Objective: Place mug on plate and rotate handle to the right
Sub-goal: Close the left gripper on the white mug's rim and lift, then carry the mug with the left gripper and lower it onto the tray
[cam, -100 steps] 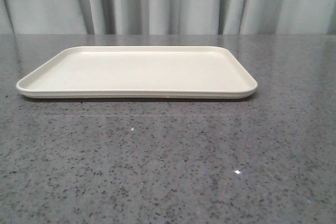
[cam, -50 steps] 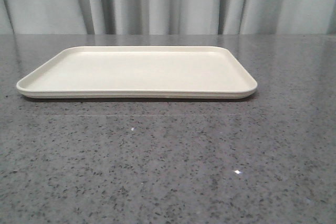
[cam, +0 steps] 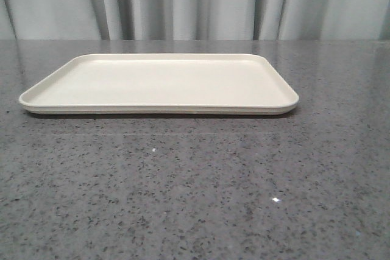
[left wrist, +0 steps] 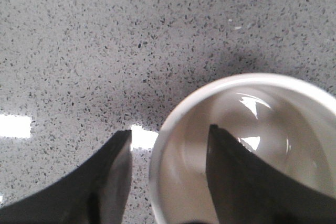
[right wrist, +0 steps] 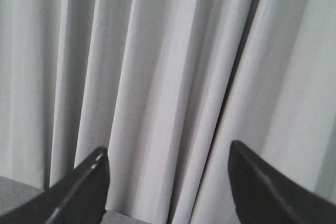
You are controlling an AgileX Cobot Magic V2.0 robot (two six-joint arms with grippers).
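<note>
We judge the task barely begun: the plate [cam: 158, 83] lies bare in the front view, toward the far side of the speckled grey worktop [cam: 195, 193], and nothing has been set on it. The mug [left wrist: 247, 150] shows only in the left wrist view, seen from above with its white rim and glossy inside; it is out of the front view, so we cannot place it relative to the plate. The left gripper [left wrist: 168, 156] has one finger inside the mug and the other outside its wall, straddling the rim. The fingers look spread, with a gap between the outer one and the wall, so we read them as not yet clenched. The handle is not visible in any view, so we cannot tell which way it points.

The right gripper [right wrist: 168, 177] is released, fingers wide apart, grasping nothing and aimed at the pale curtain [right wrist: 157, 66] behind the worktop.

Grasping, lifting, carrying, setting down and turning the handle all remain. The plate's low rim needs clearing on arrival; its broad flat bed gives generous room.
</note>
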